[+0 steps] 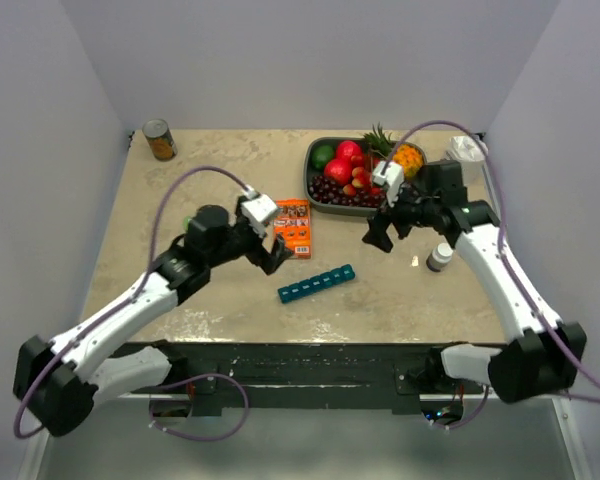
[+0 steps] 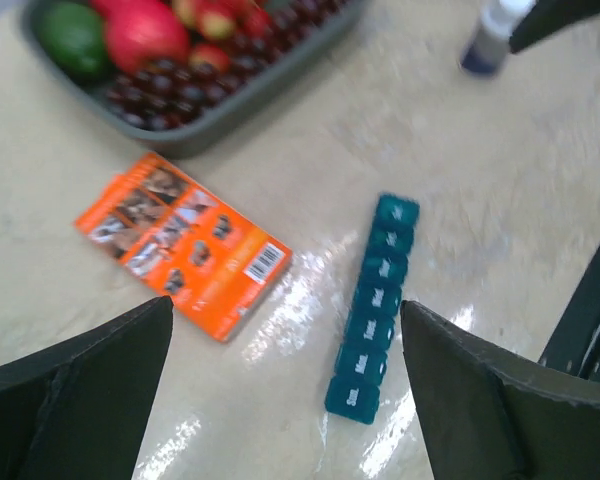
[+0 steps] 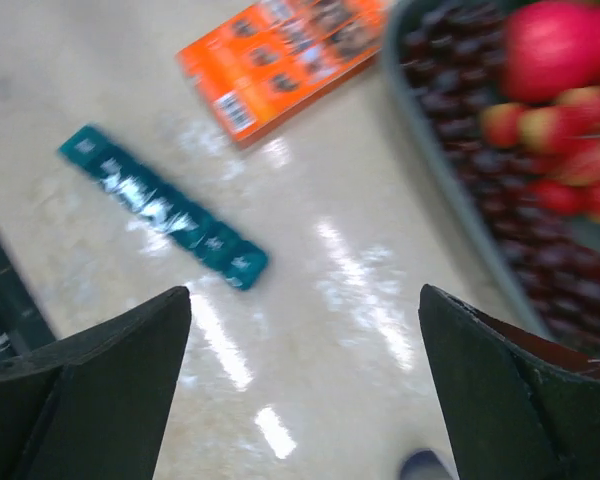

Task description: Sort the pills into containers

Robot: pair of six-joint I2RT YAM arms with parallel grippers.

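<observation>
Pale lilac walls enclose a table – beige, glossy.

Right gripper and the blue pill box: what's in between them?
Just bare table between the right gripper and pill box; the right wrist view shows it.

One organiser (seven compartments), one box

A teal-blue pill organiser, a narrow strip of seven small square compartments with every lid closed, lies flat and slightly diagonal on the beige table, touching nothing.
</observation>
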